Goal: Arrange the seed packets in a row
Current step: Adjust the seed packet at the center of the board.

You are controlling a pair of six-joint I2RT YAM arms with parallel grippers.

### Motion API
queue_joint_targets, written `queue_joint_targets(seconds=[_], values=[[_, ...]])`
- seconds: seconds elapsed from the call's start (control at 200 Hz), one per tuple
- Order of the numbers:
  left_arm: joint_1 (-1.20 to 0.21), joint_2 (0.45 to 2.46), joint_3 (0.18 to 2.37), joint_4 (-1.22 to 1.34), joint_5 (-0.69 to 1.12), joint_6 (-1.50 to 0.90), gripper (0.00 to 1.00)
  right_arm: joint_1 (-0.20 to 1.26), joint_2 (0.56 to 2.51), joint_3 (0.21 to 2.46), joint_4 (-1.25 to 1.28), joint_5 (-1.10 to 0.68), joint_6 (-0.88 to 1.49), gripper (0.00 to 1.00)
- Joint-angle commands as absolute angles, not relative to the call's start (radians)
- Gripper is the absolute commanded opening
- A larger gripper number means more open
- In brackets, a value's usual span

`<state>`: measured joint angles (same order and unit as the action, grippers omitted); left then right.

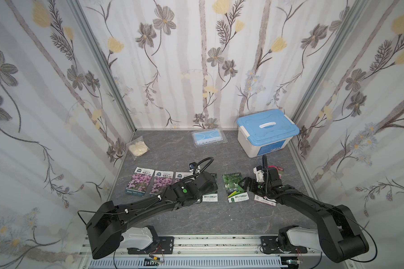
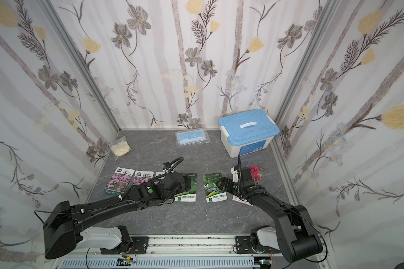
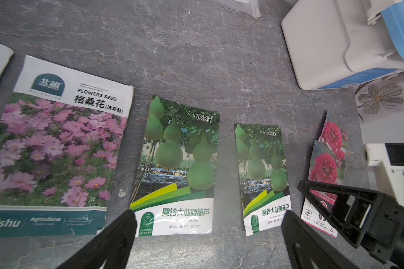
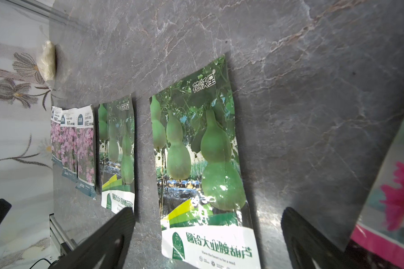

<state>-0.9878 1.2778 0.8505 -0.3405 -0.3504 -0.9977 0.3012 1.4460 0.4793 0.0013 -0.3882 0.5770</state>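
Three purple-pink flower seed packets point(image 1: 139, 180) lie side by side at the left; the third one point(image 3: 56, 144) is partly under my left arm. To their right lie two green gourd packets point(image 3: 180, 163) point(image 3: 261, 174) with a gap between them. Two red-pink bloom packets point(image 2: 255, 173) overlap at the far right, partly under my right arm. My left gripper point(image 3: 208, 215) is open well above the gourd packets, holding nothing. My right gripper point(image 4: 208, 212) is open over the lower part of the second gourd packet point(image 4: 196, 163), also empty.
A white box with a blue lid point(image 1: 266, 132) stands at the back right. A clear bag with a blue face mask point(image 1: 209, 137) lies at the back middle. A small bag of cream stuff point(image 1: 138, 148) sits by the left wall. Flowered walls close in three sides.
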Motion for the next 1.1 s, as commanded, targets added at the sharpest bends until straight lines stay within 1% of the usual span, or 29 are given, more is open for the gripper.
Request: queue_joint_targets(seconds=[0.0, 0.185, 0.694, 1.094], values=[[-0.970, 1.238, 0.832, -0.356, -0.361, -0.981, 1.00, 0.316, 1.468, 0.483, 0.076, -0.378, 0.598, 1.00], [-0.944, 1.228, 0.819, -0.350, -0.342, -0.977, 1.00, 0.351, 1.480, 0.479, 0.096, -0.368, 0.626, 1.00], [-0.936, 1.244, 0.802, -0.323, -0.323, -0.980, 1.00, 0.420, 1.529, 0.483, 0.146, -0.360, 0.678, 1.00], [-0.936, 1.256, 0.805, -0.307, -0.314, -0.986, 1.00, 0.438, 1.505, 0.424, 0.182, -0.347, 0.712, 1.00]])
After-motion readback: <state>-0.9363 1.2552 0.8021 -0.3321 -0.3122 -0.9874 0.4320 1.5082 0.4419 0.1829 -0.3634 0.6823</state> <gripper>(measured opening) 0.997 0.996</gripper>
